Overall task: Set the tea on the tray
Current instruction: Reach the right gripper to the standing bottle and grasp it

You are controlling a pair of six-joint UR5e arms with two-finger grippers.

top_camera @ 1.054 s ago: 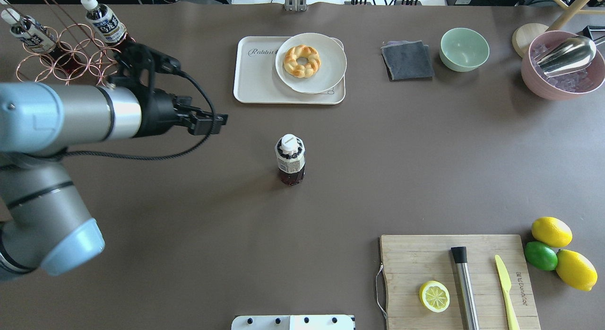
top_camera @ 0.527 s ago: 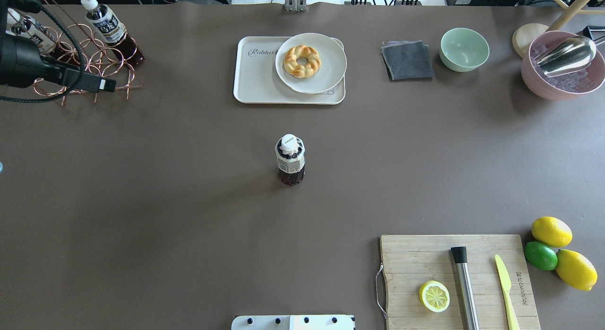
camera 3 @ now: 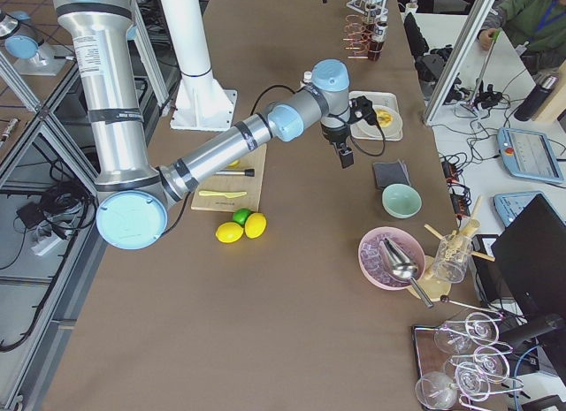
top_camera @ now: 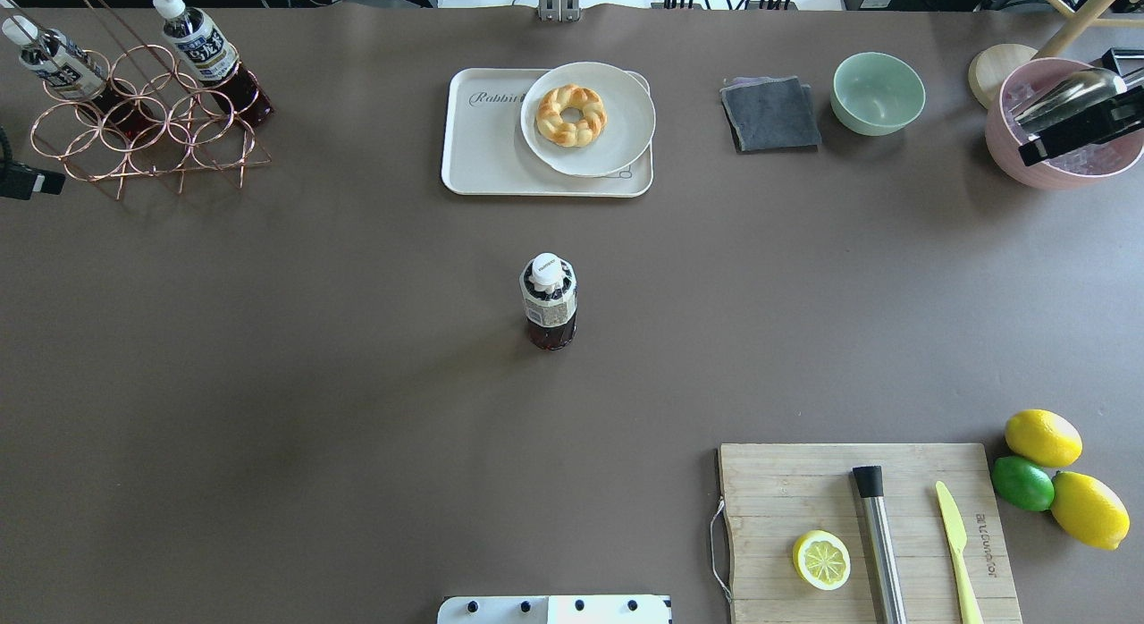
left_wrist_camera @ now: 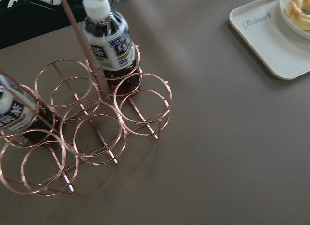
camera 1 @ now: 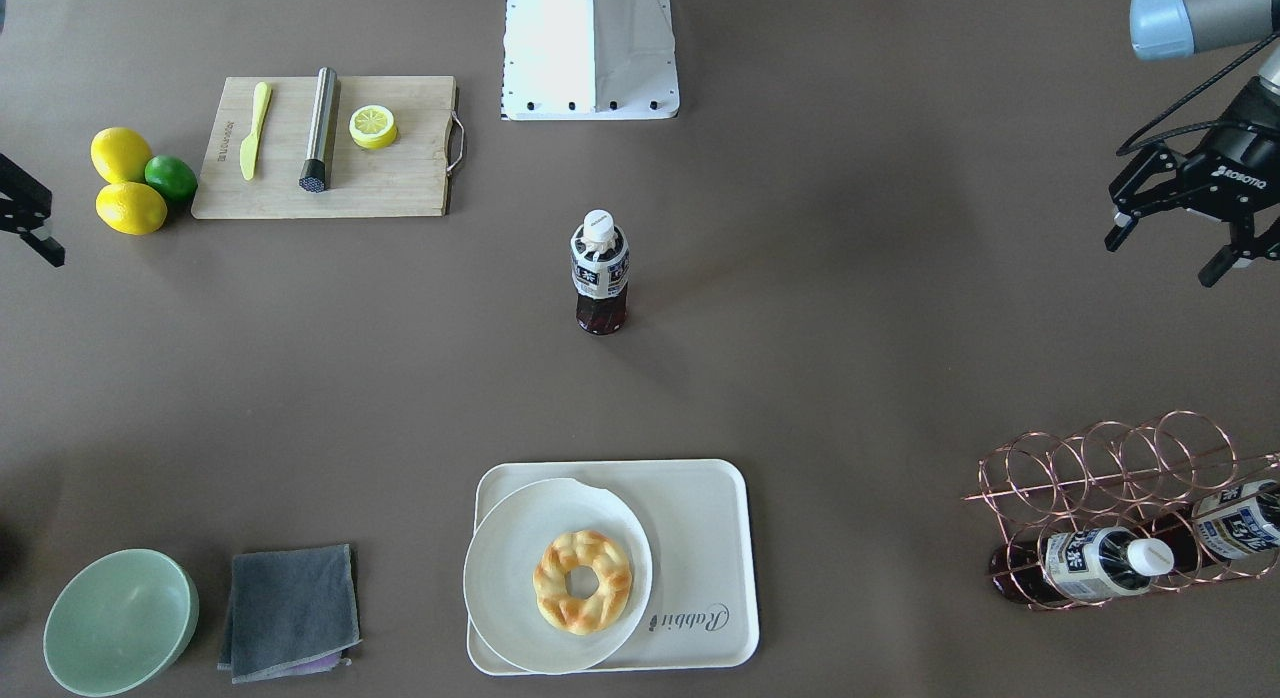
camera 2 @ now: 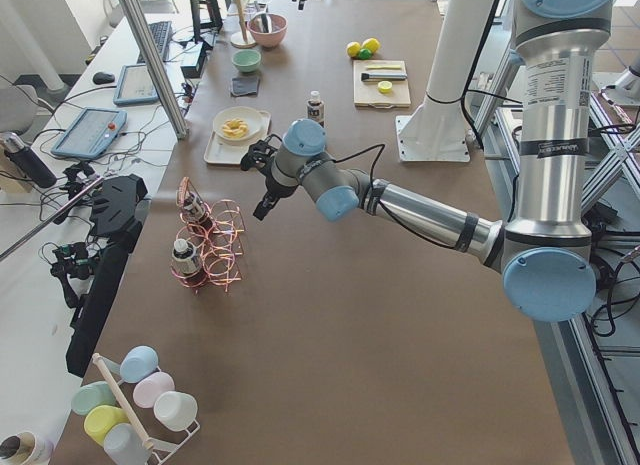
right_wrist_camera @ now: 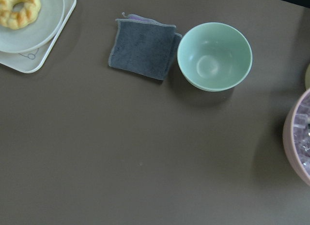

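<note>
One tea bottle stands upright alone in the middle of the table, also in the front view. Two alike bottles sit in a copper wire rack; the left wrist view shows them. The cream tray marked "Rabbit" lies at the far middle, its left part bare. My left gripper is open and empty, above the table near the rack, far from the standing bottle. My right gripper shows only partly, over the table beside the pink bowl; its jaws are not clear.
A round white plate with a doughnut covers the tray's right part. A grey cloth, green bowl and pink bowl are far right. A cutting board with lemon half, muddler and knife is near right, beside lemons.
My left arm has drawn back to the left, almost out of the overhead view. My right gripper has come into view at the right edge. The standing bottle has not moved.
</note>
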